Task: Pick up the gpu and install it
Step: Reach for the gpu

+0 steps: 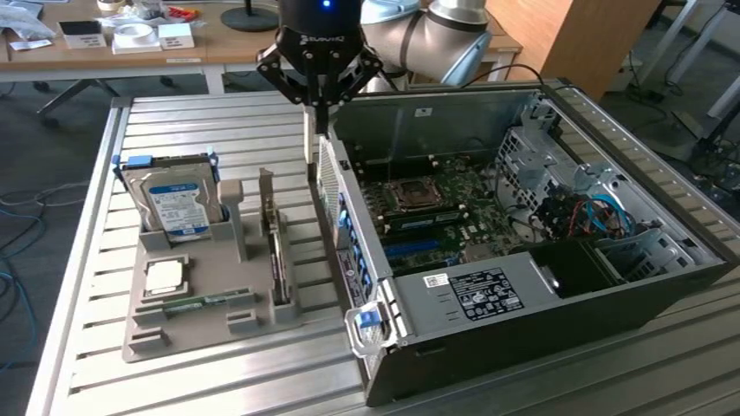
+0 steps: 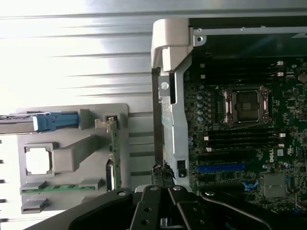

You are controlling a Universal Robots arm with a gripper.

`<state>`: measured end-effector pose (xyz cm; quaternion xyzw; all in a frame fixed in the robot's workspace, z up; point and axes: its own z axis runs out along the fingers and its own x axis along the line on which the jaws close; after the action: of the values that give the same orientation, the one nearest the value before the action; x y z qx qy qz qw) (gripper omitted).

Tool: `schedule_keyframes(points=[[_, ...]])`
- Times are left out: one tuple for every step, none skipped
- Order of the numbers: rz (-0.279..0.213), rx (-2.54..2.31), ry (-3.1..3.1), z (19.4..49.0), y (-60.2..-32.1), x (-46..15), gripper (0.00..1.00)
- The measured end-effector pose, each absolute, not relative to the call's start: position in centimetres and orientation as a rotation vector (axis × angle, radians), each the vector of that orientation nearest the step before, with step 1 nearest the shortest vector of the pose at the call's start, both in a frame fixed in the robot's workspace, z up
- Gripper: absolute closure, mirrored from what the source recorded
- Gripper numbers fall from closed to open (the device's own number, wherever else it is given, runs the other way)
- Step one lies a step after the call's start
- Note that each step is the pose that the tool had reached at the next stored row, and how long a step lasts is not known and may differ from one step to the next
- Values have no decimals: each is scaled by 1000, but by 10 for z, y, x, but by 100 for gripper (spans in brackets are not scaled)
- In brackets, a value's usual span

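Gpu [image 1: 277, 260] stands edge-on in the tray [image 1: 185, 334], board face hidden.

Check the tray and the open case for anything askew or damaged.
Nothing stands out. The gpu stands on edge in its tray slot, the hard drive sits upright, and the case looks intact.

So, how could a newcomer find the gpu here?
On the slatted metal table, a grey plastic tray lies beside the open black computer case. The gpu, a thin dark card, stands on edge along the tray's side nearest the case. Its neighbours are a silver blue-labelled hard drive and a small green memory stick.
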<state>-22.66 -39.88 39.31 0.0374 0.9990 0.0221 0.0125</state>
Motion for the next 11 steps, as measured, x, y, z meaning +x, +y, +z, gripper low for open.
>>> schedule_keyframes(points=[[69,116,3114,393,-399,-229,89],[69,117,3114,393,-399,-232,89],[69,117,3114,393,-399,-235,89],[69,117,3114,393,-399,-238,89],[69,117,3114,393,-399,-241,89],[69,117,3114,393,-399,-244,89],[69,117,3114,393,-399,-246,89],[69,116,3114,393,-399,-249,89],[69,117,3114,393,-399,-254,89],[69,117,3114,393,-399,-257,89],[69,117,3114,393,-399,-259,89]])
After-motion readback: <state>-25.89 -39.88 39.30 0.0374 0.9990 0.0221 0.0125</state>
